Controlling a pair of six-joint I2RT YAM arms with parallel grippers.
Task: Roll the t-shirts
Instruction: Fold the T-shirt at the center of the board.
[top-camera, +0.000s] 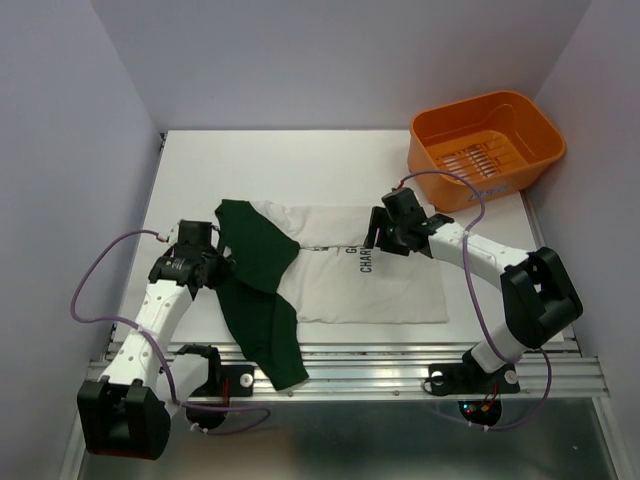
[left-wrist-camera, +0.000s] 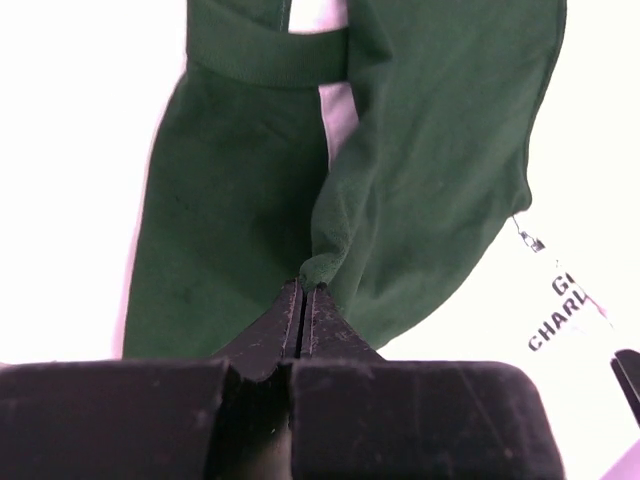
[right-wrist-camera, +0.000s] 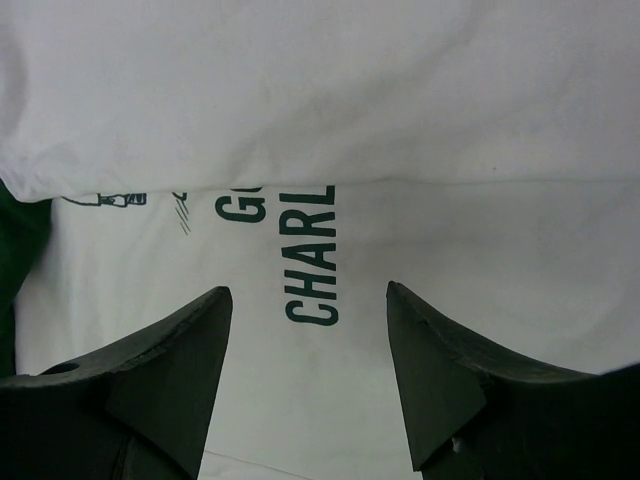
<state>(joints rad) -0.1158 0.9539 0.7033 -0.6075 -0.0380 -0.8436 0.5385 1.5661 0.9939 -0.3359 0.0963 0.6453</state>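
**One sleeve pinched, shirt not yet rolled**

The t-shirt (top-camera: 340, 285) lies spread on the white table (top-camera: 300, 170), its white body flat in the middle and its dark green top end toward the left arm. One green sleeve (top-camera: 265, 335) trails down to the table's near edge. The other green part is folded over onto the white.

The left gripper (left-wrist-camera: 303, 290) is closed tight on a bunched edge of the green cloth (left-wrist-camera: 420, 170). In the left wrist view the two fingers meet with only a thin pleat of cloth between them. This hold looks meant for tucking the loose sleeve inward, so the shirt becomes a tidy strip before any rolling starts.

The right gripper (right-wrist-camera: 308, 288) hangs just over the chest with its jaws wide apart and nothing between them. The dark lettering (top-camera: 365, 262) sits right below the gap. It seems placed to press or steady the white body while the other arm drags cloth across, though I cannot tell whether its fingers touch the fabric.

An orange basket (top-camera: 437, 165) sits at the far right corner, right next to the shirt, probably where finished rolls go. The rolling itself has not begun.
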